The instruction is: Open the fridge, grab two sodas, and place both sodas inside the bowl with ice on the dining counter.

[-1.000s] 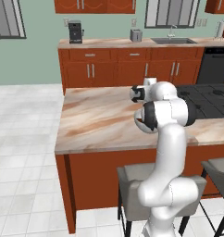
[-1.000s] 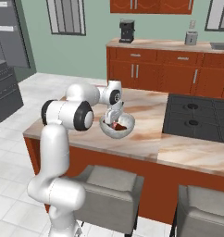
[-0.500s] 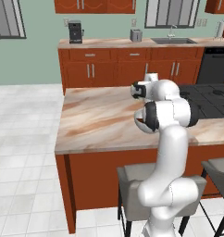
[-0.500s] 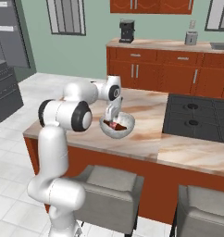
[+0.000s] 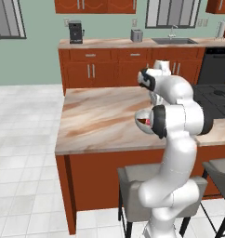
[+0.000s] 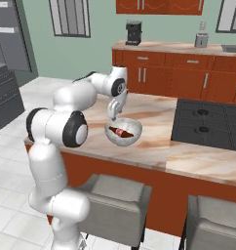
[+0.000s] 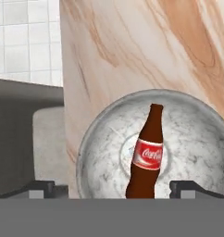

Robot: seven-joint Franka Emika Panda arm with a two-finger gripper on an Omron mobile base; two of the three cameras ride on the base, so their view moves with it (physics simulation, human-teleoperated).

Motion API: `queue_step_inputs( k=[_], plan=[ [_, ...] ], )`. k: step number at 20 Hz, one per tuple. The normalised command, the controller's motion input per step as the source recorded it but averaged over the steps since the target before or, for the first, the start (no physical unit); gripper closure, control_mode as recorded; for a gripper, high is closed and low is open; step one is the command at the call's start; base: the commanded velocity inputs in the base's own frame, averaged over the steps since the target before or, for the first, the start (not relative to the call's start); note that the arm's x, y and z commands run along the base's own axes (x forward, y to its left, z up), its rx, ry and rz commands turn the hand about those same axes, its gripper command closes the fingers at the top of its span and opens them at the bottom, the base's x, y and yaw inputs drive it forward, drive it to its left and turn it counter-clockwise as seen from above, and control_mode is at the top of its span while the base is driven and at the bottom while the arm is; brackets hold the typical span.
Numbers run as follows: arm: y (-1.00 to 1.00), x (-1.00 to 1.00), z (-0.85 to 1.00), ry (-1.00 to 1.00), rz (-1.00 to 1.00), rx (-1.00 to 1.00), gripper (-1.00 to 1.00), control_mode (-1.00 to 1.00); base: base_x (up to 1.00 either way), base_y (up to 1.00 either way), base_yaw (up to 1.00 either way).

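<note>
Our gripper (image 7: 112,190) hangs above the bowl (image 7: 188,115) with fingers wide and released, holding nothing. One soda (image 7: 146,155) lies inside the bowl on the counter (image 6: 154,117). We should lift straight up, not touching the rim, before fetching the second.

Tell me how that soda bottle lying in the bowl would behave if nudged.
The soda bottle lies on its side in the bowl, so it would probably roll or slide back toward the curved bottom. Its smooth, round body looks slippery. It seems rigid, not floppy.
</note>
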Motion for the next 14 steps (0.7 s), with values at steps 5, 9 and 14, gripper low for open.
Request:
queue_step_inputs(
  k=[5, 9, 14],
  plan=[
    [0.09, -0.8, 0.63, -0.11, -0.2, 0.14, -1.0, -1.0, 0.0, 0.0, 0.0],
    [0.3, -0.94, 0.53, -0.11, -0.29, 0.12, -1.0, -1.0, 0.0, 0.0, 0.0],
    [0.36, -0.93, 0.4, -0.1, -0.35, 0.09, -1.0, -1.0, 0.0, 0.0, 0.0]
  ],
)
